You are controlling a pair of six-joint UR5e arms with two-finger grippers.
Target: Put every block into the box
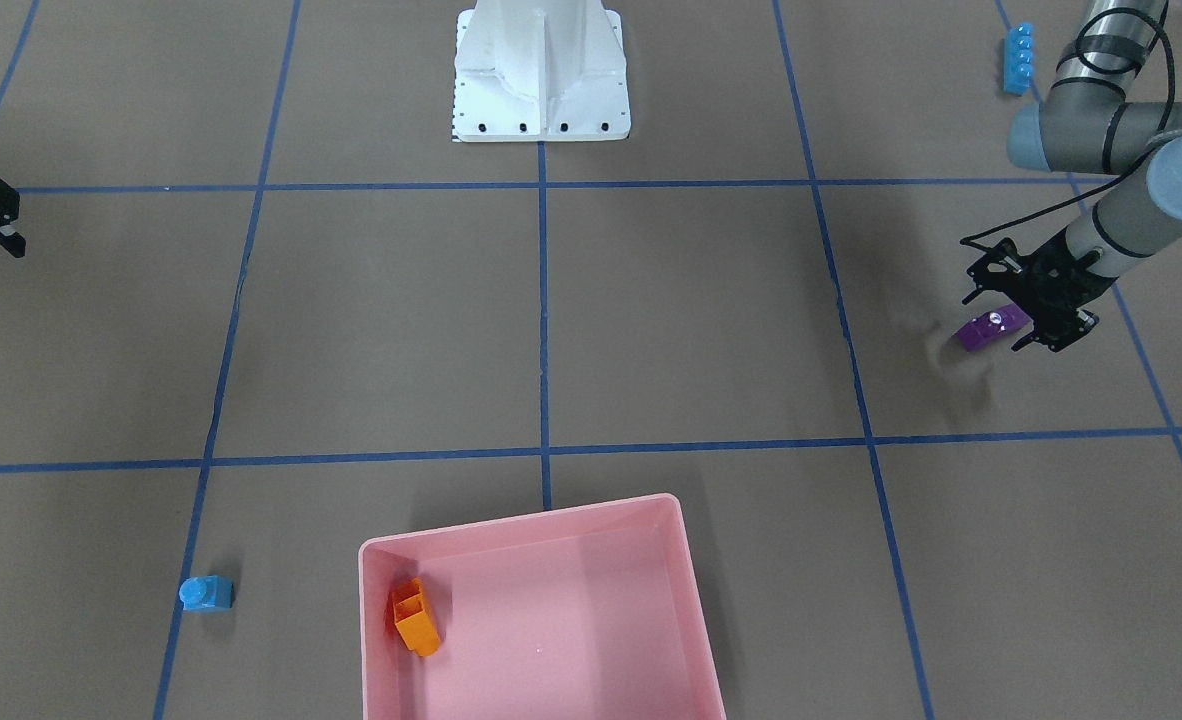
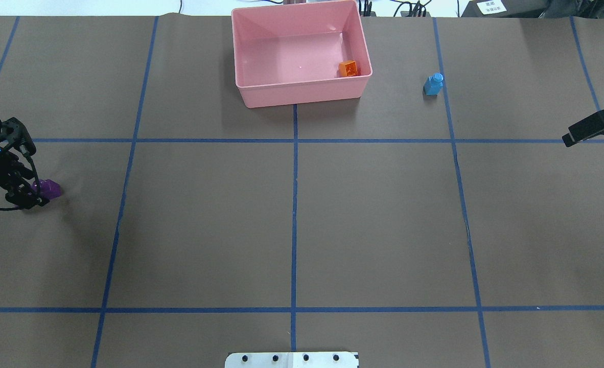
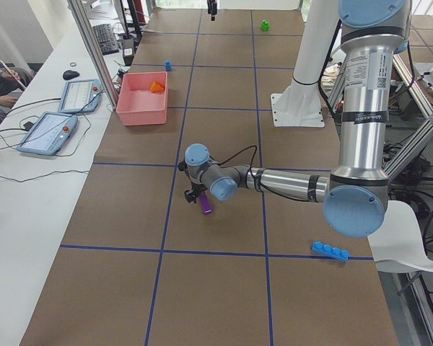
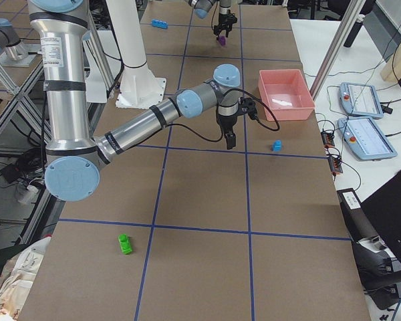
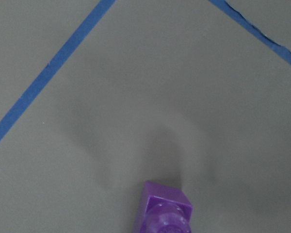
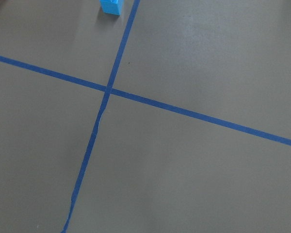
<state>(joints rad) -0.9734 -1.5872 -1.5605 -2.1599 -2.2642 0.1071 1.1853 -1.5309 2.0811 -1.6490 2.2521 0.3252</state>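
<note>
My left jaws are closing around the purple brick (image 1: 991,327) on the worktop (image 1: 691,320); best carried level, over the box (image 1: 521,522) wall, released low; whether my right jaws are parted I cannot tell

Brown table (image 2: 205,230), blue tape grid (image 2: 295,204); teach pendants (image 3: 47,133), keyboard (image 3: 105,37), mouse (image 3: 71,74) on white bench (image 3: 29,202)

Table: flat brown surface (image 2: 205,230) with blue tape lines (image 2: 294,204) in a grid.
Tray: shallow pink plastic tray (image 2: 302,94) at 12 o'clock, seen from overhead.
Small brick: blue single-stud plastic brick (image 2: 434,84) at the tray's 3 o'clock.
Long brick: blue four-stud plastic brick (image 1: 1019,58) toward 8 o'clock.
Green brick: small green plastic brick (image 4: 125,244) toward 4 o'clock.
Base: white metal robot base (image 2: 292,360) at 6 o'clock.
</note>
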